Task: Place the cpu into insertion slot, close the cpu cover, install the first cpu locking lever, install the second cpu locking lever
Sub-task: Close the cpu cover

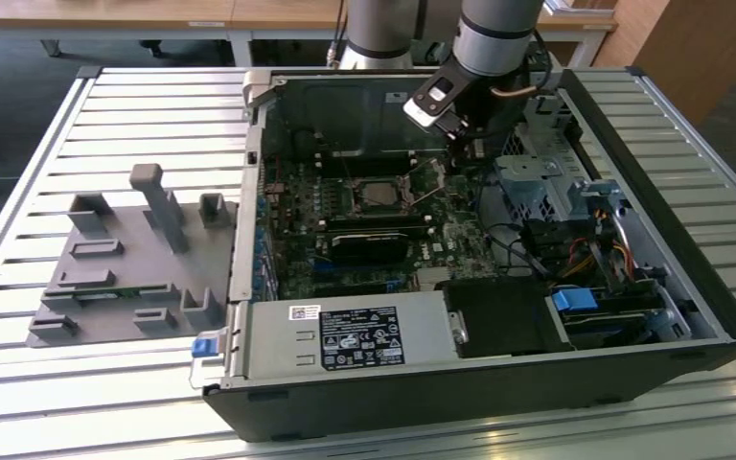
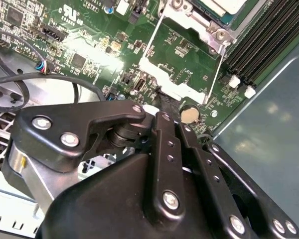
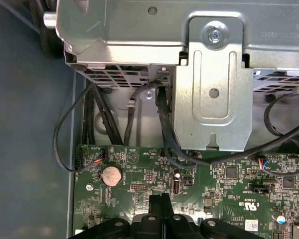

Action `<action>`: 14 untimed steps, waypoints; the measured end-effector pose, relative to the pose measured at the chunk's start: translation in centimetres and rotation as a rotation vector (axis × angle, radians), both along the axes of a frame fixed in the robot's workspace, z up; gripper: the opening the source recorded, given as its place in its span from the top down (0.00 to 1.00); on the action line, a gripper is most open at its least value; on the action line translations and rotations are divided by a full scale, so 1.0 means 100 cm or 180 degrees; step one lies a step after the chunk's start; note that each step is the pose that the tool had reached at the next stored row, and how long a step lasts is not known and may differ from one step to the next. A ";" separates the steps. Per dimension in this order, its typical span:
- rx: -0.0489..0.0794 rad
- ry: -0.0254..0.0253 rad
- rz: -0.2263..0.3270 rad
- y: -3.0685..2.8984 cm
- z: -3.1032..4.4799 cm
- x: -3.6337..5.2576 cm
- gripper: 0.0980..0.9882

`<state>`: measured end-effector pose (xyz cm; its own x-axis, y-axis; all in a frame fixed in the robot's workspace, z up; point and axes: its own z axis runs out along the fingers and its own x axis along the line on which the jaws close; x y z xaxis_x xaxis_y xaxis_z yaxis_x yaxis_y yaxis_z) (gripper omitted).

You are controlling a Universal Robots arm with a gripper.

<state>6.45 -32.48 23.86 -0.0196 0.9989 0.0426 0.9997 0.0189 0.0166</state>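
Exterior view: an open computer case (image 1: 713,326) lies on a slatted metal table (image 1: 150,105). The arm reaches down into it, and the gripper (image 1: 466,156) hangs just to the exterior view's right of the insertion slot (image 1: 356,199). The cpu (image 1: 379,196) sits inside that slot, its pale top facing up. A long black heatsink block (image 1: 371,236) lies just beside the slot, on the side nearer the labelled power supply (image 1: 342,337). Well away from the slot, out on the table at the exterior view's left, stands a grey moulded fixture (image 1: 126,259).

In the second wrist view the cpu (image 2: 228,5) shows seated. The cpu cover (image 2: 174,82) is not down on it – the frame is swung away from the slot, and green board shows through its cut-out. One wire lever (image 2: 150,40) runs along one side of the cover and a second wire lever (image 2: 217,69) along the other. The gripper (image 2: 162,112) is at the cover's edge farthest from the slot, beside a coin-cell battery (image 2: 189,114). Contact with the cover cannot be told.

In the first wrist view the gripper (image 3: 161,199) has its fingers pressed together – only a thin seam shows between them.
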 end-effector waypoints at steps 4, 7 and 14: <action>0.0000 0.0000 0.0000 0.0000 0.0000 -0.0039 0.99; 0.0000 0.0000 0.0000 0.0000 0.0000 -0.0074 0.99; 0.0000 0.0000 0.0000 0.0000 0.0000 -0.0158 0.99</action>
